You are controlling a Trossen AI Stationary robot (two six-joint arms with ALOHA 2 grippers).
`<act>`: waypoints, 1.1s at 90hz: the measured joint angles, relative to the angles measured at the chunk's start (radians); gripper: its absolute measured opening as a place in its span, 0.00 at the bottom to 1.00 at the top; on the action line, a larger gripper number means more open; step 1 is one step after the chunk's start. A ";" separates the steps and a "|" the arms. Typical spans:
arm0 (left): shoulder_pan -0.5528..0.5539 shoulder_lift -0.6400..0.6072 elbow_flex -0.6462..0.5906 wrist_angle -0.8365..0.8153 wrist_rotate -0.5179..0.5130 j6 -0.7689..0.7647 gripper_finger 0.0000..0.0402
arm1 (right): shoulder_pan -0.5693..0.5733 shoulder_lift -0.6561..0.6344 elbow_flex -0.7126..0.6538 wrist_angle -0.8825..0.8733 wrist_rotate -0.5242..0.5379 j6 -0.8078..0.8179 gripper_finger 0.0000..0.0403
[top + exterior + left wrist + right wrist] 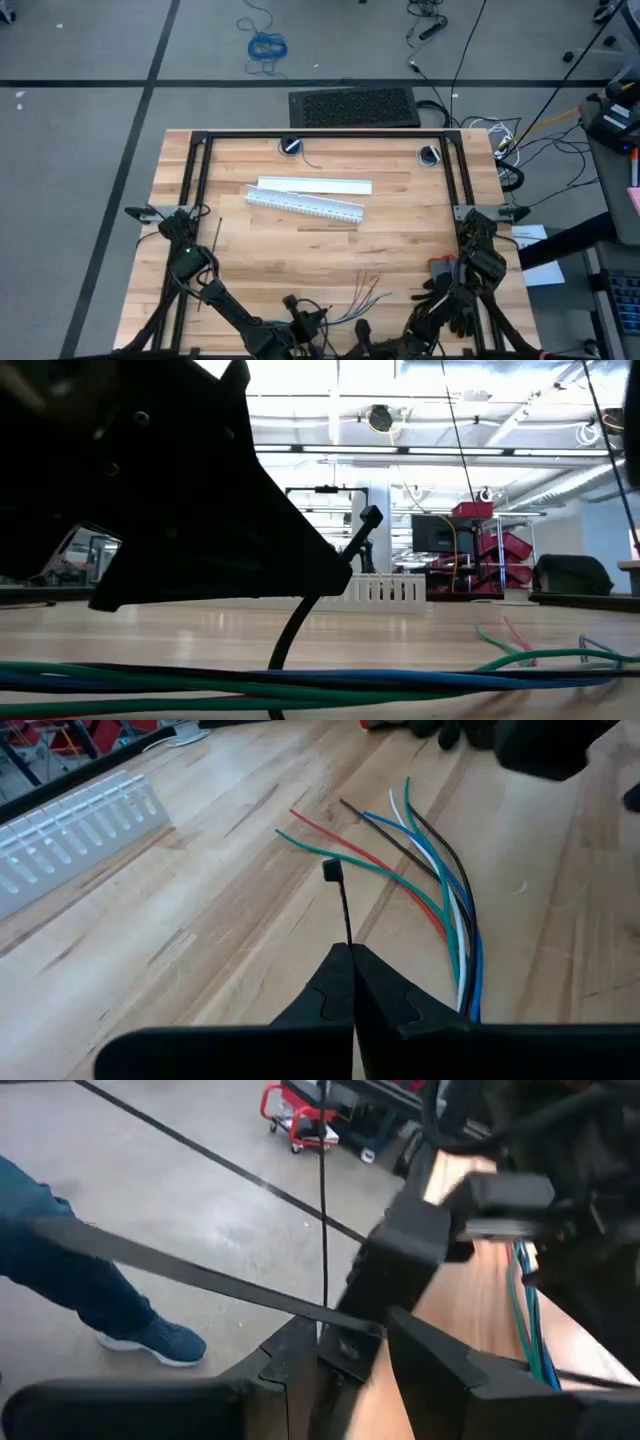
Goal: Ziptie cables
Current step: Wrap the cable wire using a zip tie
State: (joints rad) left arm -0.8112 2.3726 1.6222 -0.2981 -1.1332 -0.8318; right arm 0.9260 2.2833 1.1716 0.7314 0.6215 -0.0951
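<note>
Clearly, the left gripper is pinching a thin black plastic ziptie between its closed fingers; the strip is sticking straight forward from the fingertips, with its small square head at the far end. The loose bundle of thin blue, green, white, red and black cables is lying just beside this ziptie, a little to one side of the fingertips, and its long axis is running almost parallel to the strip and fanning out at the far end. I am judging that the next move depends on this: the ziptie has to go across and under the bundle, so the strip must turn away from the parallel line.

The right gripper is also holding something: a long black strip, probably the same ziptie's tail, is passing between its narrow fingers, but I cannot tell this for sure. Both grippers are working at the near edge of the table, close to the cables.

The light wooden table top is carrying a white slotted plastic duct well beyond the hands. Farther off, a grey floor and a person's blue trouser leg and shoe are showing.
</note>
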 joint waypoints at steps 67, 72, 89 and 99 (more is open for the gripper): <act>0.000 -0.004 0.007 0.069 -0.161 0.198 0.00 | -0.033 -0.018 0.000 -0.083 -0.124 0.084 0.00; 0.003 -0.013 0.012 0.112 -0.177 0.303 0.00 | -0.041 -0.043 0.000 -0.150 -0.137 0.117 0.00; 0.024 -0.014 0.010 0.248 -0.157 0.708 0.00 | -0.113 -0.126 0.000 -0.340 -0.317 0.199 0.00; 0.028 -0.014 0.010 0.281 -0.132 0.830 0.00 | -0.157 -0.144 0.000 -0.387 -0.428 0.236 0.00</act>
State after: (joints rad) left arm -0.7834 2.3581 1.6321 -0.0174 -1.2656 -0.0019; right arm 0.7693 2.1391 1.1717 0.3443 0.1940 0.1413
